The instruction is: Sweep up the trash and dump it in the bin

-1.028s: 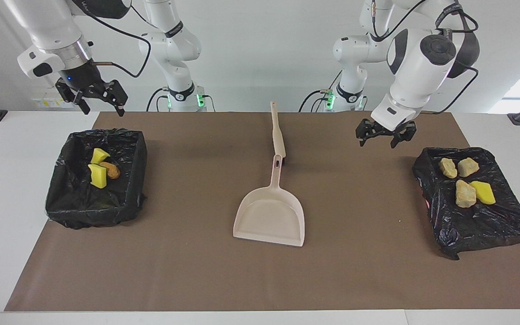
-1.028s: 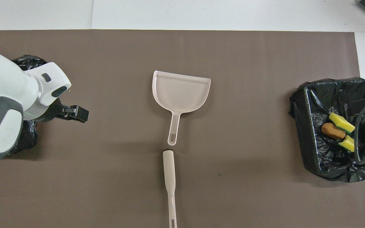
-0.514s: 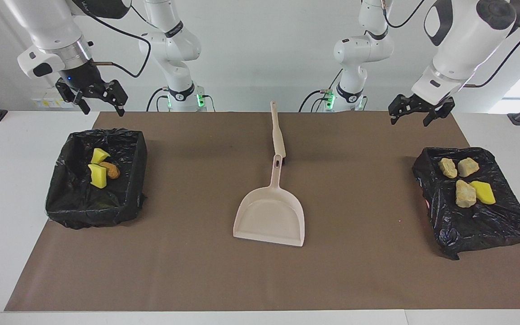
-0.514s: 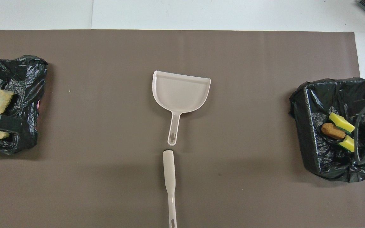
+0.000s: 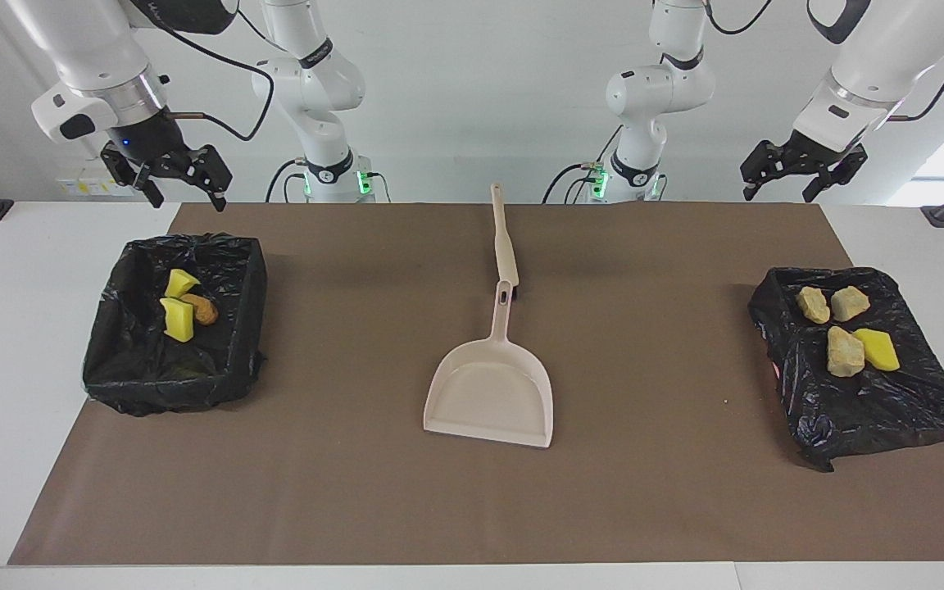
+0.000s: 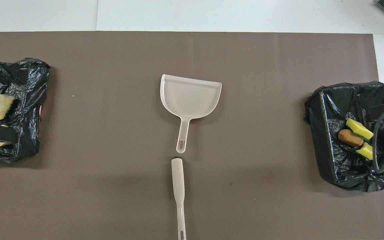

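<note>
Both hands up, open, empty.
Left hand point(image 5: 802, 170) over the surface's robot-side edge at the left arm's end, right hand point(image 5: 167, 172) likewise at its end. Trash point(image 5: 847, 329) sits in that end's black bin point(image 5: 865, 410), the rest point(image 5: 183, 308) in the other bin point(image 5: 169, 373); dustpan point(image 5: 492, 392) mid-surface.

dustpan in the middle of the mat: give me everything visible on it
The dustpan is pale beige, plastic by the look, with a flat scoop that has low raised side walls and a slim handle ending in a slotted hang hole. It lies flat on the brown mat, empty, its open lip pointing away from the robots and its handle toward them. The brush lies in line with the handle, nearer to the robots, a small gap between them. Nothing else touches it.
</note>
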Available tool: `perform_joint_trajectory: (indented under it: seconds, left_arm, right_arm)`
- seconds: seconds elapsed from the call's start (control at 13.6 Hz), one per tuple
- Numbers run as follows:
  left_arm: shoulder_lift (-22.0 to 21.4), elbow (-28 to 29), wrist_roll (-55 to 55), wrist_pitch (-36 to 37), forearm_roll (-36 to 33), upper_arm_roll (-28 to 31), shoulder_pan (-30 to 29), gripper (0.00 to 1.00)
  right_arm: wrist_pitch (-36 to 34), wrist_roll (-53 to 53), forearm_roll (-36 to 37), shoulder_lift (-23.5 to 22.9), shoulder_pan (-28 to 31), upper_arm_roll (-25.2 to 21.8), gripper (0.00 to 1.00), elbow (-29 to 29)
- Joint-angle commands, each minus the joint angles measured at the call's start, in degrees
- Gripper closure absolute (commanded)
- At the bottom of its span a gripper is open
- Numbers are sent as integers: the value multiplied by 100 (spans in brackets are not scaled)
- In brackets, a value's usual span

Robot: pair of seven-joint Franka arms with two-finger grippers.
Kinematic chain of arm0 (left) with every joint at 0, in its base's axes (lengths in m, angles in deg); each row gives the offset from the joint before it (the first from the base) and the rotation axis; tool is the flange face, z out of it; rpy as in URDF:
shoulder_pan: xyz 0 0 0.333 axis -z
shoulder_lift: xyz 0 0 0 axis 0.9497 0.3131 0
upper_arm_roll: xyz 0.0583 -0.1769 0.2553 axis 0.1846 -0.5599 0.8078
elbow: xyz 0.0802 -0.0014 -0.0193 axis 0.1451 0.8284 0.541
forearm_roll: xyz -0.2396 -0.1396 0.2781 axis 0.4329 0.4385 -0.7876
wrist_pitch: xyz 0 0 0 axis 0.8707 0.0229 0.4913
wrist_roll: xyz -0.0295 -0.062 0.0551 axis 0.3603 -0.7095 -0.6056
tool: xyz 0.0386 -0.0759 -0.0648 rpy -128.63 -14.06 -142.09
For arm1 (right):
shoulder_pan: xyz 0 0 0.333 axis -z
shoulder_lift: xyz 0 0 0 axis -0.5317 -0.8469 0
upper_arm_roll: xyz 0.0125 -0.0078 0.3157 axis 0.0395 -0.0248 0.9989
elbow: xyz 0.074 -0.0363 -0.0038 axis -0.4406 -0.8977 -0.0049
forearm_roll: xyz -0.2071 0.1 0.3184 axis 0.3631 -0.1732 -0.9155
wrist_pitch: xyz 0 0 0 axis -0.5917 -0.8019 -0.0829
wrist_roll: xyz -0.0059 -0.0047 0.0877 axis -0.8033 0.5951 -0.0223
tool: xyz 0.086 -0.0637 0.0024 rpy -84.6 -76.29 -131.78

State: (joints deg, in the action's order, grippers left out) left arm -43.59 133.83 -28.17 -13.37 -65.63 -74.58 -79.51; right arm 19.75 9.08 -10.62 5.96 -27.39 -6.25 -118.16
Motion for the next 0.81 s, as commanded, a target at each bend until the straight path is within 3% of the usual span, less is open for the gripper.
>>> perform_joint_trajectory:
  seconds: [0.0, 0.59, 0.73]
  left_arm:
    - [-167, 166, 136, 66, 87, 498, 482, 0]
    - [-123, 26, 40, 40, 105, 606, 653, 0]
    - [-141, 60, -4, -266, 455, 588, 635, 0]
  right_arm:
    - [21, -44, -128, 110, 28, 9, 0, -112]
    - [21, -44, -128, 110, 28, 9, 0, -112]
    - [21, -36, -128, 110, 28, 9, 0, -112]
